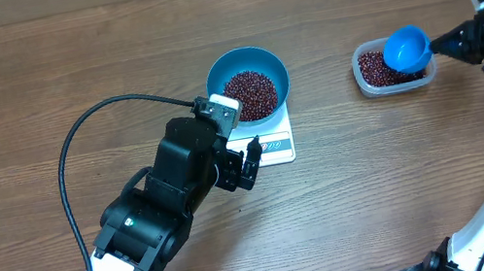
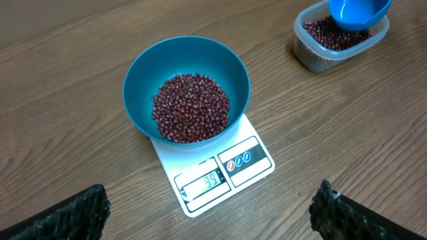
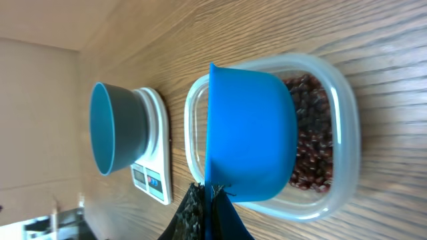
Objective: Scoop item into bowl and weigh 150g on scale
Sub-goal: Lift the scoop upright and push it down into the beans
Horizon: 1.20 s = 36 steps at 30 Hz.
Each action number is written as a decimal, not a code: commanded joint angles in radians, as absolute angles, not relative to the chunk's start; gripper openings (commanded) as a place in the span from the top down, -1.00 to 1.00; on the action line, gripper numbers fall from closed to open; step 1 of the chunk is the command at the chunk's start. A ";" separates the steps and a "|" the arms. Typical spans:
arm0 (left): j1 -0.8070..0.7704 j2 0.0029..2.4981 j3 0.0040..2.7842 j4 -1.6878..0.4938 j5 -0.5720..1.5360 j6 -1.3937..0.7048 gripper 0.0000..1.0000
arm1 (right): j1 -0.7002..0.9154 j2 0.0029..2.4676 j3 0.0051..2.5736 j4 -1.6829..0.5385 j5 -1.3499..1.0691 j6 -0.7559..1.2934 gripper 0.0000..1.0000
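One blue bowl [image 1: 244,64] sits on the one white scale [image 1: 271,146], with a heap of beans [image 1: 249,95] inside. The left gripper [image 1: 247,162] hangs wide open by the scale's near edge. The right gripper [image 1: 448,44] is clamped on the one blue scoop [image 1: 406,47], over the one clear tub [image 1: 366,78] of more beans. Bare bench [image 1: 346,167] lies between scale and tub.

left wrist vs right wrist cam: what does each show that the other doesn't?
Left wrist only: the beans heaped inside the bowl, and the scale display facing the camera. Right wrist only: the right gripper on the scoop handle, and the bowl's outer wall side-on, its contents hidden. Both: bowl on scale, scoop over the clear container of beans.
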State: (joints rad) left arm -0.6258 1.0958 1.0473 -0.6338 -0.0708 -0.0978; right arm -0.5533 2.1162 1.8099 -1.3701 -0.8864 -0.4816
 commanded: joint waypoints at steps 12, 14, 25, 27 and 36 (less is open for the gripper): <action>-0.621 1.084 1.046 -0.646 -0.062 -0.092 -0.99 | -0.358 2.121 2.006 -1.427 -0.474 -0.312 0.93; -0.621 1.084 1.046 -0.646 -0.063 -0.089 -0.99 | -0.333 2.121 2.006 -1.421 -0.444 -0.310 0.93; -0.621 1.084 1.046 -0.646 -0.063 -0.089 -1.00 | -0.249 2.120 2.065 -1.401 -0.228 -0.209 0.93; -0.621 1.084 1.046 -0.646 -0.063 -0.089 -0.99 | -0.234 2.120 2.079 -1.393 -0.175 -0.200 0.93; -0.621 1.084 1.046 -0.646 -0.062 -0.089 -0.99 | -0.144 2.120 2.088 -1.357 0.065 -0.179 0.93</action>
State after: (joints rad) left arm -0.6258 1.0958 1.0473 -0.6468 -0.0708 -0.0978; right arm -0.1810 2.1170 2.0491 -1.3750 -0.0746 -0.1982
